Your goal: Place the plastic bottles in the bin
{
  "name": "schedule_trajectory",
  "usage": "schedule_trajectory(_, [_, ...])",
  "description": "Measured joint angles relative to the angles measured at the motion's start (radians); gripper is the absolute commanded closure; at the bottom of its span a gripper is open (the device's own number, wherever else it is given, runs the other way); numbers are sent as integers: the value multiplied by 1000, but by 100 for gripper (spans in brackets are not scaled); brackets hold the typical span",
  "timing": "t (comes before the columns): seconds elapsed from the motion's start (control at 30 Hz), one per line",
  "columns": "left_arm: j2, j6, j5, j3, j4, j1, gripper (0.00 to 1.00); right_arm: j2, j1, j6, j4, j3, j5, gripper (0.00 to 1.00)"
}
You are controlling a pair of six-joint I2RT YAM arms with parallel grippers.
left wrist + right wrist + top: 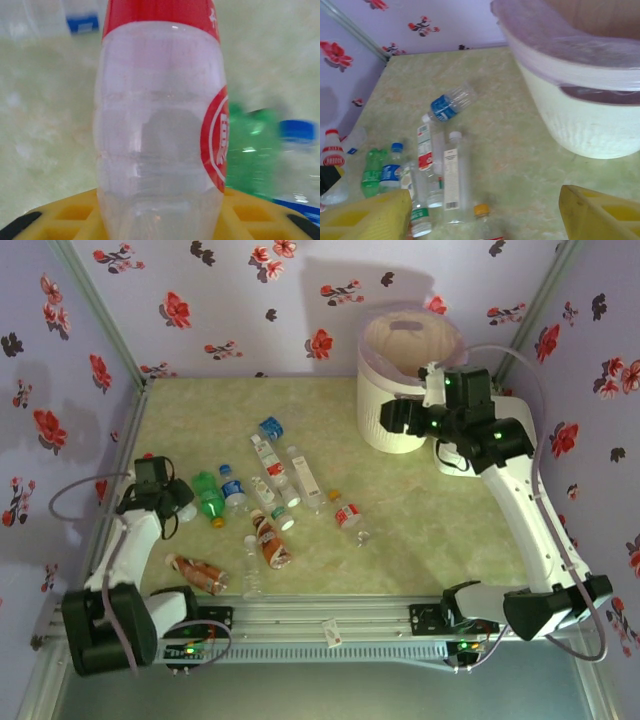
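Observation:
My left gripper [176,502] is closing on a clear bottle with a red label [160,125], which stands between its yellow fingers [65,216]; the same bottle [332,154] shows a red cap at the far left of the right wrist view. Several more plastic bottles lie on the table: a green one [208,498], a blue-labelled one [270,427], clear ones [303,475] and an orange-brown one [271,542]. The cream bin [408,375] with its pink liner stands at the back right. My right gripper [398,418] hangs open beside the bin's front left wall, with nothing in it.
Floral walls close the table at the left, back and right. Another brown bottle [198,575] and a clear one [252,565] lie near the front rail. An orange-capped bottle [348,514] lies alone towards the middle. Bare green tabletop [440,520] spreads in front of the bin.

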Motion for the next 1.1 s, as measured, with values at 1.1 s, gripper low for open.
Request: schedule_trajectory(1.1, [114,1,424,105,531,-649,72,436,300,369,510,27,-256,20])
